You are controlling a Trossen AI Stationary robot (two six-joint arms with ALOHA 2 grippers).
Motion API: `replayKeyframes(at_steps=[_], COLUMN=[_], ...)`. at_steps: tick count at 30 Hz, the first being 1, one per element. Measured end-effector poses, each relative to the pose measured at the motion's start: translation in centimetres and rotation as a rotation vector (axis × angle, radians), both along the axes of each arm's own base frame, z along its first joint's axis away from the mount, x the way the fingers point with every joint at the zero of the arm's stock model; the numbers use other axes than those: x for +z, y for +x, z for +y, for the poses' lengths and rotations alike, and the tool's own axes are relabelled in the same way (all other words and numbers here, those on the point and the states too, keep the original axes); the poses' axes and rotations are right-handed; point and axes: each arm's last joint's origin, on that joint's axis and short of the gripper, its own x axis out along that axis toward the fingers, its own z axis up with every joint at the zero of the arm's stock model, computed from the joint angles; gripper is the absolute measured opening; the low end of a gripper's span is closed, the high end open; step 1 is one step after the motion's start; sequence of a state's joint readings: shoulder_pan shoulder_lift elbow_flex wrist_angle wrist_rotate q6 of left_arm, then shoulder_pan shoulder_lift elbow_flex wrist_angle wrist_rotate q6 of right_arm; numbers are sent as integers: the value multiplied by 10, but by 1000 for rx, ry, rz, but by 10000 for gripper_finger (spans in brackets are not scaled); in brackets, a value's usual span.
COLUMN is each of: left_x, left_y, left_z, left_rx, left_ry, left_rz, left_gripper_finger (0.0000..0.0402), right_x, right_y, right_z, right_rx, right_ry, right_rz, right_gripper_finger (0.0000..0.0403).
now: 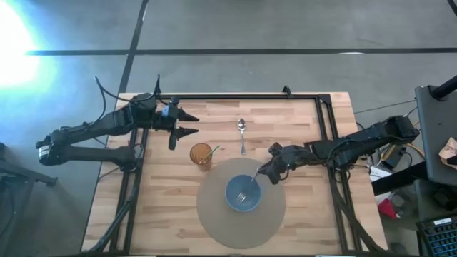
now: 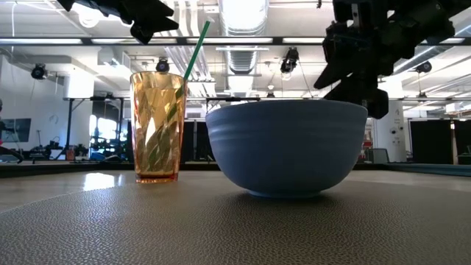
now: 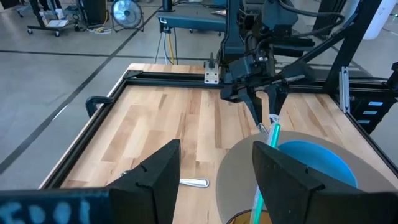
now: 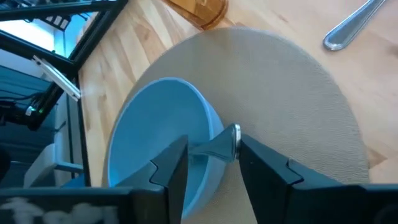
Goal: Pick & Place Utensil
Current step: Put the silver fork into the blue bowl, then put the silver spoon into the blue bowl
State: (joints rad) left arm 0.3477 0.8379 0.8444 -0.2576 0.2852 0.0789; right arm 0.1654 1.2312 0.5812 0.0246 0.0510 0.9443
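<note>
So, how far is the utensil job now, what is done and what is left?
Partly done: a fork already leans in the blue bowl on the round mat. The right hand is at the fork's handle above the bowl rim, fingers either side, so this placement is finishing. The spoon lies on the table, untouched. The left hand waits open near the amber cup.

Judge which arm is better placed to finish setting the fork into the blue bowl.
The right. Its gripper hangs at the rim of the blue bowl with the fork handle between its fingers. The left gripper waits open, apart, beyond the amber cup.
</note>
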Motion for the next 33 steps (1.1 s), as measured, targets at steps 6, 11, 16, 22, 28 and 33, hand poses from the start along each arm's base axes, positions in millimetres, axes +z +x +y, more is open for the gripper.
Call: replayKeyframes(at_steps=[6,11,16,22,28,33], left_x=[0,1,1,1,1,1], left_y=[0,0,0,0,0,0], left_z=[0,0,0,0,0,1], left_rx=[0,0,0,0,0,20], left_ry=[2,2,3,4,4,8], left_rz=[-5,-6,-10,-12,-11,-7], left_gripper_finger=[193,193,193,193,193,193], right_x=[8,9,10,19,50,83], right_y=[-7,-10,-11,-15,-18,-15], right_z=[-1,-3,-3,-5,-15,-27], right_rx=[-4,-23,-26,-34,-41,-9], right_ry=[-2,-19,-19,-7,-54,-215], right_rz=[-15,1,-2,-42,-170,-277], right_gripper_finger=[127,118,113,105,99,98])
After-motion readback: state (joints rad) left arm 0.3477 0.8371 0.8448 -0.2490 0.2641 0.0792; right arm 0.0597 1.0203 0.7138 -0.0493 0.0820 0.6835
